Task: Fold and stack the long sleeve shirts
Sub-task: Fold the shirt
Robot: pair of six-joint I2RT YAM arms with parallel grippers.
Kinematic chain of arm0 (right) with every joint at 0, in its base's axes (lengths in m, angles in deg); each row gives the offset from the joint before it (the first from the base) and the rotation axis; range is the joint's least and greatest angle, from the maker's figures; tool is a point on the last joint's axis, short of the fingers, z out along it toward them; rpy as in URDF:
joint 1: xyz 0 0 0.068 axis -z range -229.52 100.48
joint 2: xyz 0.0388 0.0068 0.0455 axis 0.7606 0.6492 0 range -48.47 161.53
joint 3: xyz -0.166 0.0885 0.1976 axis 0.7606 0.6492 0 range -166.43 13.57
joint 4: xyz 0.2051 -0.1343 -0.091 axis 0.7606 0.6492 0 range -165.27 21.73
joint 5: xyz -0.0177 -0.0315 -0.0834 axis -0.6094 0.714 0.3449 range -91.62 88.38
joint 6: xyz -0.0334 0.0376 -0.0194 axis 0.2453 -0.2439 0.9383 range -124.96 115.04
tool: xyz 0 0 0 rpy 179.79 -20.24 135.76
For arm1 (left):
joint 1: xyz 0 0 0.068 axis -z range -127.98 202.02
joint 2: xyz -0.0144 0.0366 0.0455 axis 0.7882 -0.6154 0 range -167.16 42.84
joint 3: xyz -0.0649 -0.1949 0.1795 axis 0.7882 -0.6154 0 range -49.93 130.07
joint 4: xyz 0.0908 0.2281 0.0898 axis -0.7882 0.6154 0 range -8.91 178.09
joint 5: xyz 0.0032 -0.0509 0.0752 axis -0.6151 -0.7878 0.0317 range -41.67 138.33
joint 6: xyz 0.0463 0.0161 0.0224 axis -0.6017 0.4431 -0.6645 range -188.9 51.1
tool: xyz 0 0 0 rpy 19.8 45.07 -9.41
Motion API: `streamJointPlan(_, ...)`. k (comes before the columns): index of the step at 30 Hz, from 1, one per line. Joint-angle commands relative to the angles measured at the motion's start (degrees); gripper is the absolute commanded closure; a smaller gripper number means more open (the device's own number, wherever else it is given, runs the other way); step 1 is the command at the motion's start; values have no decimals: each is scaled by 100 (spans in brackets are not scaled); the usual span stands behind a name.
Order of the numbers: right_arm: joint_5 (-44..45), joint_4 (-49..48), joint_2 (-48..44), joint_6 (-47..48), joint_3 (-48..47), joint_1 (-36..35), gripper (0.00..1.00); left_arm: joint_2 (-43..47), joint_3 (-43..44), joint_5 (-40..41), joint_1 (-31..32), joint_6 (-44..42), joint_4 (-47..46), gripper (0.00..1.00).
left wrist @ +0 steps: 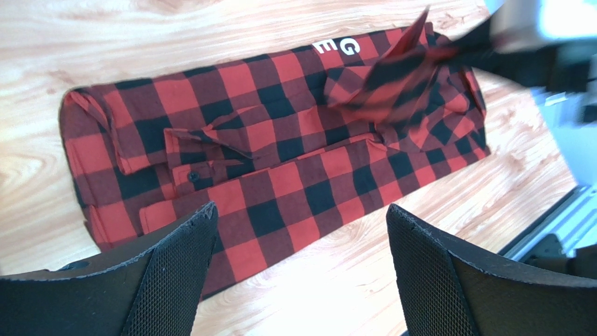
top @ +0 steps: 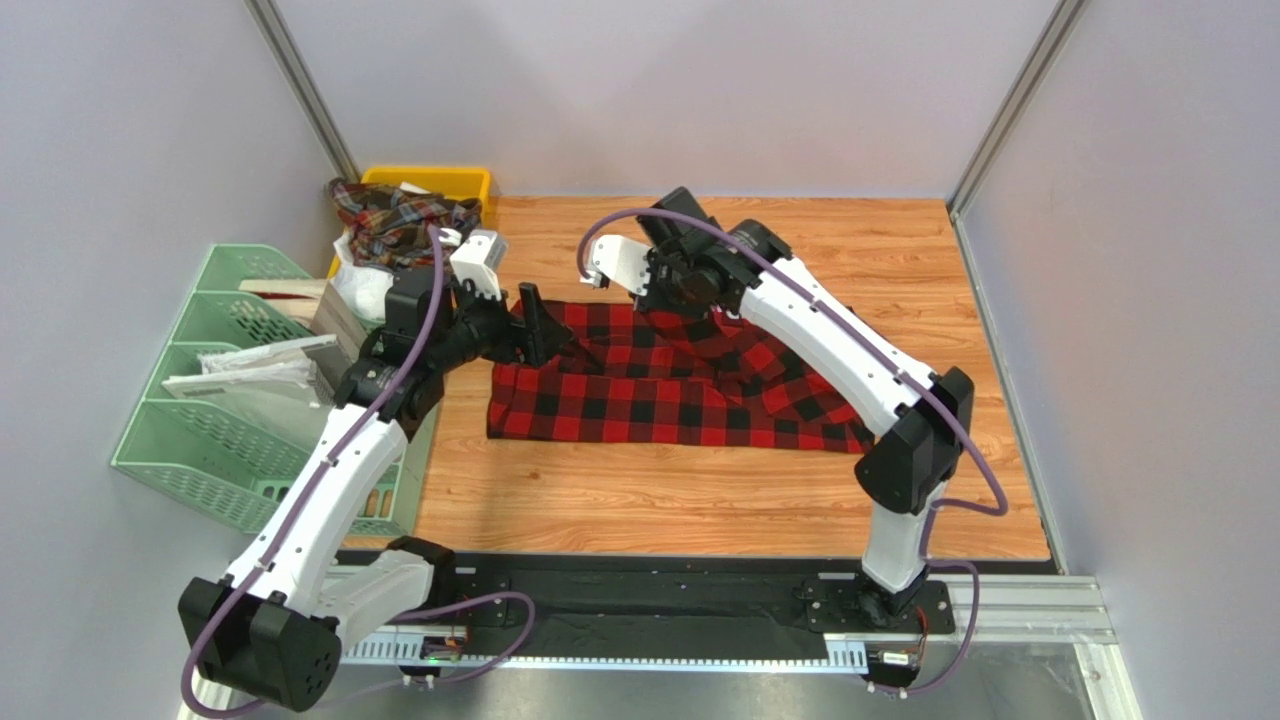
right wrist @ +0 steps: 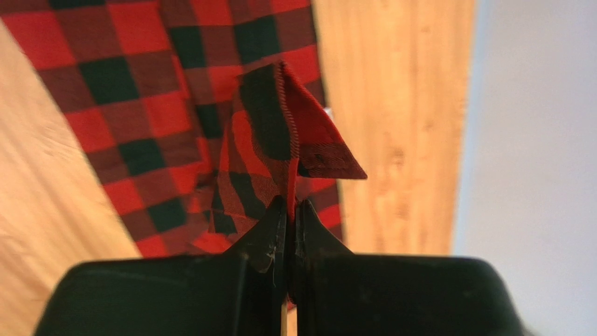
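Roughly midway on the first garment, by my read. One red-and-black buffalo check flannel shirt (top: 676, 383) lies on the light wooden tabletop (top: 721, 503), just right of the yellow plastic bin (top: 439, 182) and nearer the arm bases than it. It looks narrowed into a long flat band with the sleeves turned in, but it isn't a compact fold yet, and the end away from the bin is rumpled. No finished stack shows anywhere. A dark multicolour plaid garment (top: 394, 219) sits bunched in the yellow bin, likely next in line and not folded.

Left to do, as I judge it: finish folding this shirt crosswise, set it down as the stack base, then do the bin garment.

Right gripper (right wrist: 289, 207) is clamped on the shirt, fingers pressed together on a raised pointed flap with a stitched edge. That flap stands up from the band's far edge, right of the bin, while the rest of the cloth (right wrist: 126, 98) lies flat below.

Left gripper (left wrist: 301, 213) is spread wide with nothing between the fingers (left wrist: 175, 269). It sits over the band's bin-side end. From its wrist view the shirt (left wrist: 280, 168) lies beneath and beyond the fingertips. They don't touch it.
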Motion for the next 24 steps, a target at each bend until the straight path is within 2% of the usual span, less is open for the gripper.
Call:
streamJointPlan(1,-249,94,453,-1401,-378,-96,100,-170,-55,-338,-275,580,-245,7)
streamJointPlan(5,-470,-179,814,-2201,-449,-105,100,-459,-187,-628,-565,880,-482,10)
streamJointPlan(12,-575,-434,1298,-3080,-914,-201,100,-856,-231,-673,-768,1223,-702,13)
streamJointPlan(18,-540,-978,1245,-3941,-1012,-219,100,-865,-301,-611,-1066,1232,-685,13)
streamJointPlan(24,-593,-1304,1561,-4400,-1099,-280,100,-777,-319,-603,-1330,1065,-500,13)
